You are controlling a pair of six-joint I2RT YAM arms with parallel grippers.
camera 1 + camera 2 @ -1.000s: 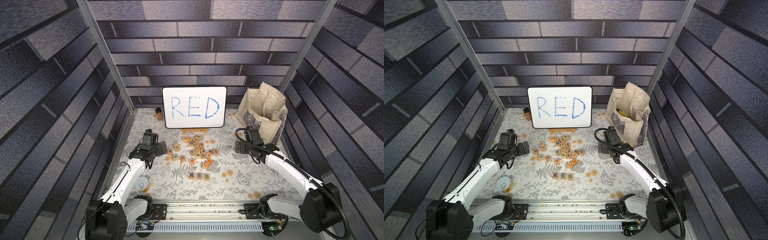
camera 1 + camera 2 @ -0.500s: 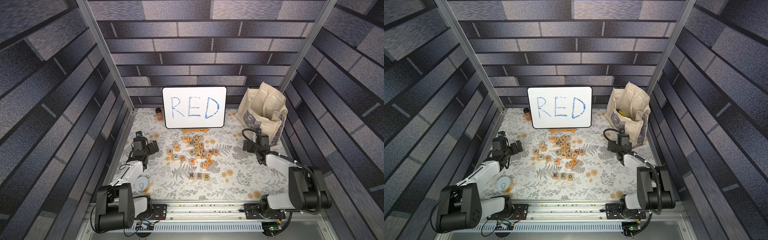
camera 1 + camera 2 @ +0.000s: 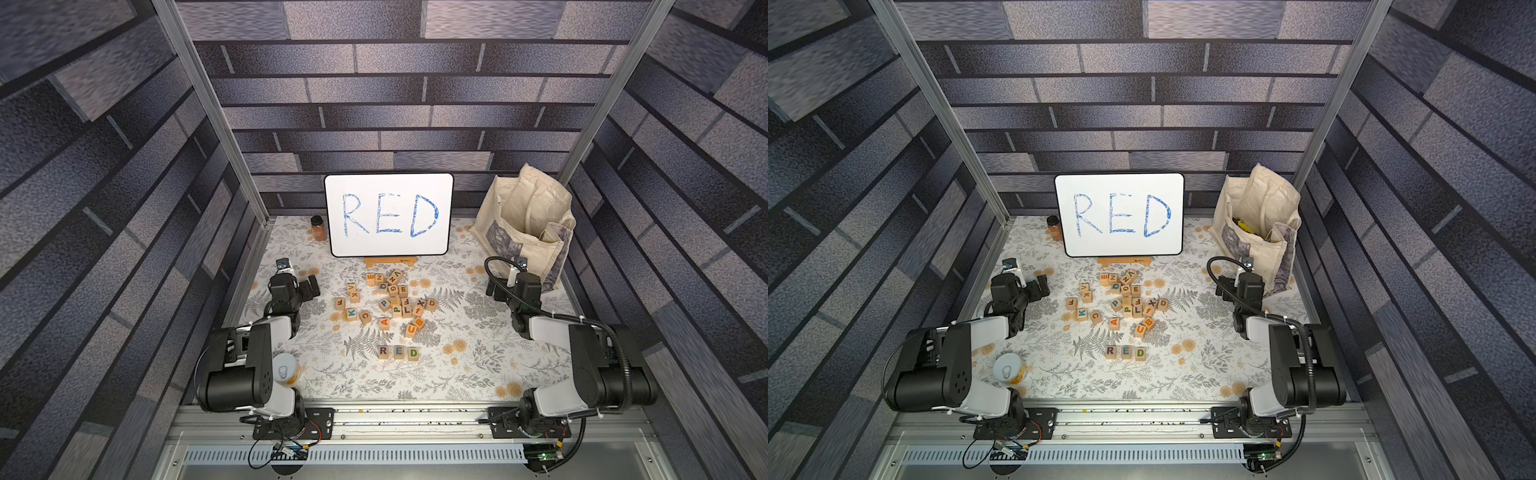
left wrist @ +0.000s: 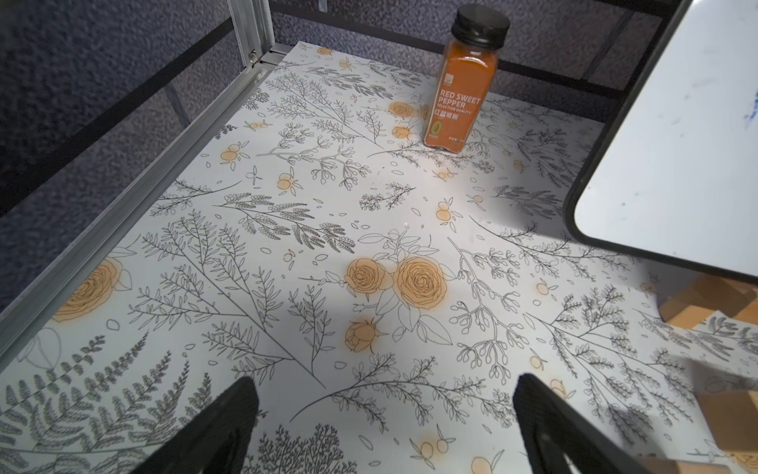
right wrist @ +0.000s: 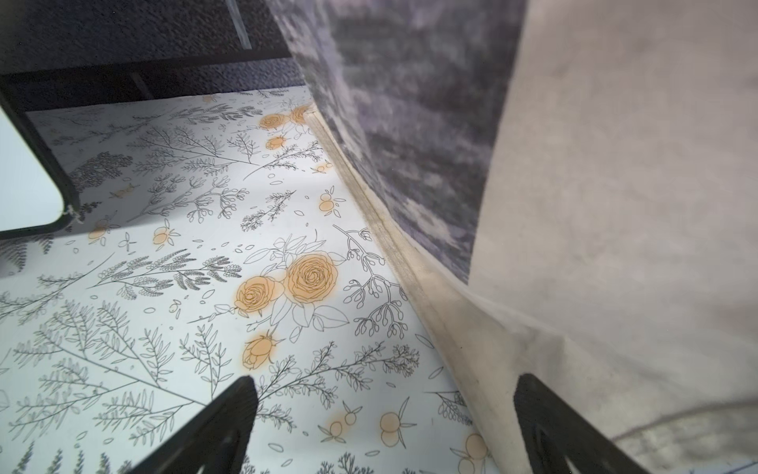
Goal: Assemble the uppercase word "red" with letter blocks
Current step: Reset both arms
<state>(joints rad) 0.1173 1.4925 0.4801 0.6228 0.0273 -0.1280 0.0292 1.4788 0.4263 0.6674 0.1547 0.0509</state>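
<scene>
The word "red" stands as three light-wood letter blocks in a row near the front middle in both top views: purple R (image 3: 383,351), blue-green E (image 3: 398,352), green D (image 3: 413,353), touching side by side. A loose heap of other letter blocks (image 3: 390,299) lies behind them. My left gripper (image 3: 309,286) is open at the left, low over the mat, with nothing between its fingers (image 4: 229,418). My right gripper (image 3: 494,291) is open at the right, beside the tote bag. Both are far from the row. Neither wrist view shows the row.
A white board (image 3: 388,214) with RED handwritten in blue stands at the back on a wooden stand (image 3: 390,262). A spice bottle (image 4: 467,82) is to its left. A cream tote bag (image 5: 574,205) fills the back right corner. A tin can (image 3: 284,370) sits by the left arm's base.
Both arms have moved down and outward, with the grippers still open at the sides. The R, E, D row has not moved.
</scene>
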